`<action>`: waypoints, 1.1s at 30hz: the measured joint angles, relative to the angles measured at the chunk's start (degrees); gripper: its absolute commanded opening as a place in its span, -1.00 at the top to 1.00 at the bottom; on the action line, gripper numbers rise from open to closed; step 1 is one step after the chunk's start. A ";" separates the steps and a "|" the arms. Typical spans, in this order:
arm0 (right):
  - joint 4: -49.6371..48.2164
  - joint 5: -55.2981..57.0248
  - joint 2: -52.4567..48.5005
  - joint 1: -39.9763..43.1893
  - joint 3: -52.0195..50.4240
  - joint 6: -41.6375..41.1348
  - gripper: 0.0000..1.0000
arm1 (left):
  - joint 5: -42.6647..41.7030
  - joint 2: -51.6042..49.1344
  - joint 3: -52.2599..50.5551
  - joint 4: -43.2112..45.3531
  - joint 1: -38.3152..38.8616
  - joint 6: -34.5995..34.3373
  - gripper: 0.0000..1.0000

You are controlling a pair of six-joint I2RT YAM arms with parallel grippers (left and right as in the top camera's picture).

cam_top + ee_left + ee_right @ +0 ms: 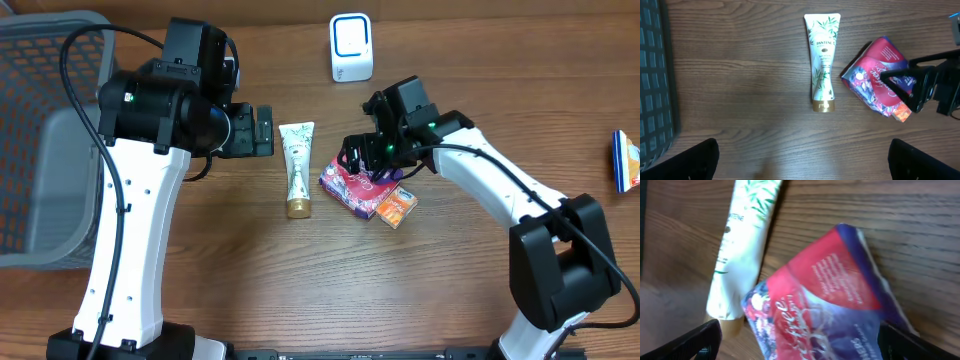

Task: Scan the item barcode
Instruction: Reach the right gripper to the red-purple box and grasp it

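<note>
Overhead, the left fingers (262,129) stood released and wide apart, holding nothing, poised above bare wood just left of a white plastic tube printed with green leaves and closed by a gold cap (297,165). That tube lay flat on the brown wooden surface (440,290), its cap toward the robot. Just right of it lay a soft red and purple packet (343,186), turned at an angle, with a small orange pack (397,206) against its right-hand corner. The right fingers (354,157) hung over the far part of the packet, likewise spread open and gripping nothing; whether they touched the wrapper could not be told. A white barcode scanner with a blue-rimmed window (351,47) stood at the far side of the surface, well apart from the packet. A grey mesh basket (40,130) filled the left edge, and a blue, white and red box (626,160) sat at the far right edge.

From the left wrist, two dark fingertips showed in the lower corners with only wood between them. The tube lay ahead, and the packet lay to its right under the other arm's black fingers.

From the right wrist, the blurred packet filled the space between both fingertips. The tube slanted beside it at upper left, its cap close to the packet's corner.
</note>
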State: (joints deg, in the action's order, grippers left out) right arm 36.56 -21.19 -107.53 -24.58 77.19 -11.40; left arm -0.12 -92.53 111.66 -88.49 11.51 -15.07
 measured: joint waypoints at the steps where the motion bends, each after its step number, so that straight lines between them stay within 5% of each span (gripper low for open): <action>1: -0.35 -0.04 0.00 -0.04 0.00 0.04 -1.00 | 0.00 0.00 0.00 0.00 0.00 0.00 -0.99; 12: 0.09 7.91 0.00 0.11 0.00 1.31 -1.00 | 0.00 0.00 0.00 0.00 0.00 0.00 -1.00; 23: 2.80 9.18 -1.68 0.17 0.02 11.26 -0.94 | 0.00 0.00 0.00 0.00 0.00 0.00 -1.00; 26: 4.57 8.02 -5.03 0.17 0.00 13.90 -0.77 | 0.00 0.00 0.00 0.00 0.00 0.00 -0.99; 33: 6.58 5.07 -5.42 0.24 0.11 17.62 0.36 | 0.00 0.00 0.00 0.00 0.00 0.00 -0.99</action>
State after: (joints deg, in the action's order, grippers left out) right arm 43.13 -16.12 -112.95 -24.34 77.30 6.22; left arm -0.12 -92.53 111.66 -88.49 11.51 -15.07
